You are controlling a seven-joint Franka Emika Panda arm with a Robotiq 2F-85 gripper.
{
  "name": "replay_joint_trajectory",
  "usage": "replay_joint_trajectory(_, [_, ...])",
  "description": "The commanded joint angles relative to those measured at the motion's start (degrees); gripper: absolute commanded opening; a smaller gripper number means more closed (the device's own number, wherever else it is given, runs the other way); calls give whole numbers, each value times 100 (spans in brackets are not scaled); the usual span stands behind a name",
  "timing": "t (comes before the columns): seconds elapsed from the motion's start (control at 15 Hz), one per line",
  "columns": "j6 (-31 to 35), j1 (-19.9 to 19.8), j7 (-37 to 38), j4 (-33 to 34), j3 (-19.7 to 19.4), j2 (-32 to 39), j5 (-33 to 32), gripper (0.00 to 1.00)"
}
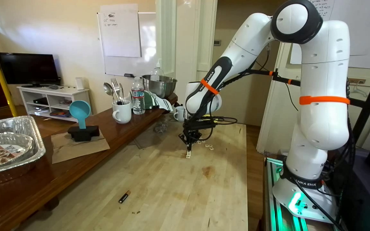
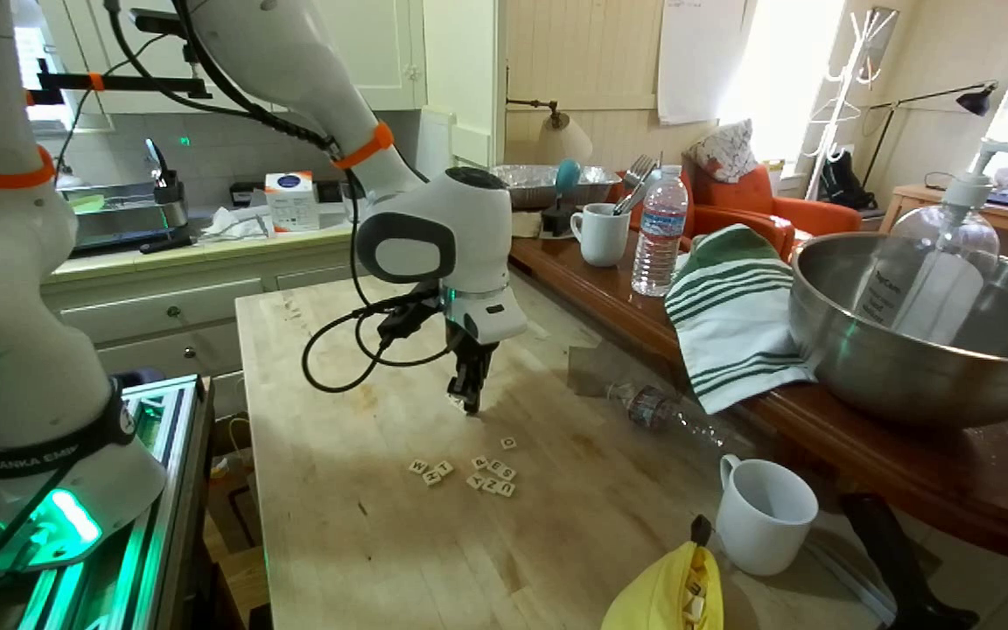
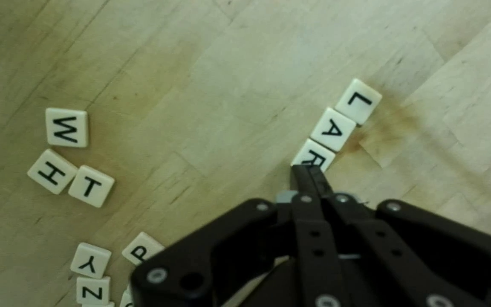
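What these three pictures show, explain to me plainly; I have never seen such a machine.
This is a white robot arm ending in a black two-fingered gripper. Two pictures come from cameras outside the robot, in different places; the close-up comes from one on its wrist. On the wooden tabletop, an L tile, A tile and R tile form a row, with more letter tiles nearby. A battery and a white mug are there too. The gripper is shut, its fingertips hiding part of the R tile; nothing shows between them, so it seems to hold nothing. Whether they touch the tile, I cannot tell.
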Motion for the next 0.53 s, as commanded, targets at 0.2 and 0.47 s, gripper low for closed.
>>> replay_joint_trajectory(0.2, [223,82,-98,-362,-124,-531,-359,0])
replay_joint_trajectory(0.47, [101,-12,-894,-519,-156,-836,-1055,0])
